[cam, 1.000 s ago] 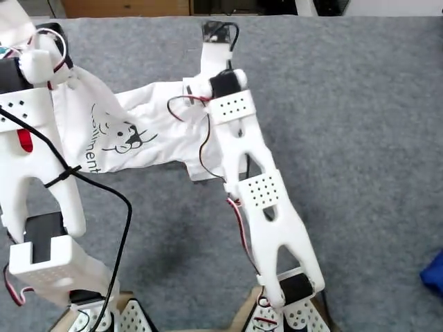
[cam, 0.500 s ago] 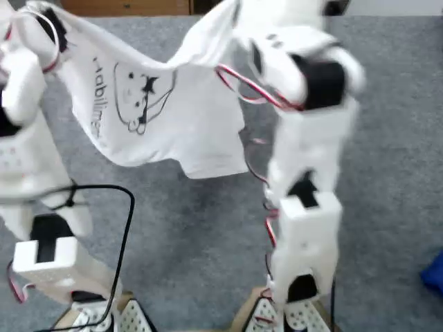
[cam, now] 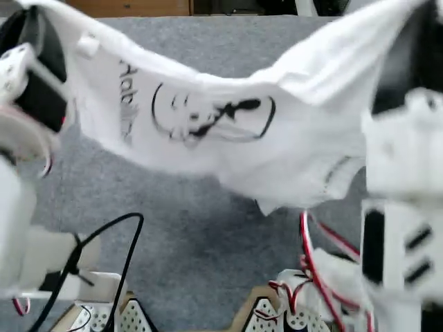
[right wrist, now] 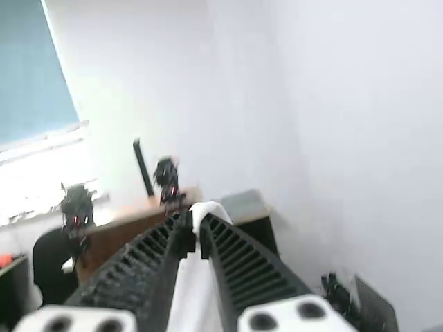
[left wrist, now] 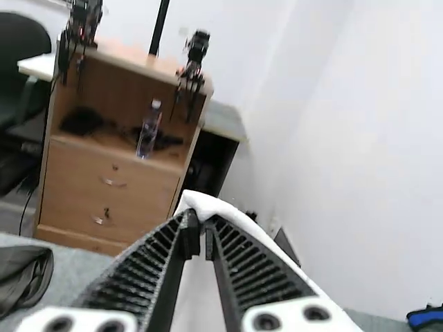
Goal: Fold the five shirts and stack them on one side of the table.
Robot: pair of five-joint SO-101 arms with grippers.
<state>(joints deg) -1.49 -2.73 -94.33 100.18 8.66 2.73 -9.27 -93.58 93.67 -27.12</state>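
A white shirt (cam: 228,138) hangs in the air above the grey table (cam: 194,242), stretched wide between the two arms and touching the table nowhere that can be seen. The left arm (cam: 28,90) holds one end up over the table's left side, and the right arm (cam: 405,166) holds the other over its right side. The cloth sags in the middle, with its lower hem drooping towards the table's near half. The shirt's front faces up and carries a black line drawing. Beside the drawing, towards the left arm, a line of grey lettering runs sideways, too smeared to make out. In the left wrist view the left gripper (left wrist: 195,225) has its ribbed black jaws pressed together on a fold of the white cloth (left wrist: 202,203), which pokes out past the tips. The right gripper (right wrist: 192,225) likewise has its jaws closed tight on a small tuft of the shirt (right wrist: 208,209). A black cable (cam: 121,256) loops over the table's near edge by the left arm's base. A wooden cabinet (cam: 124,7) stands beyond the table's far edge.
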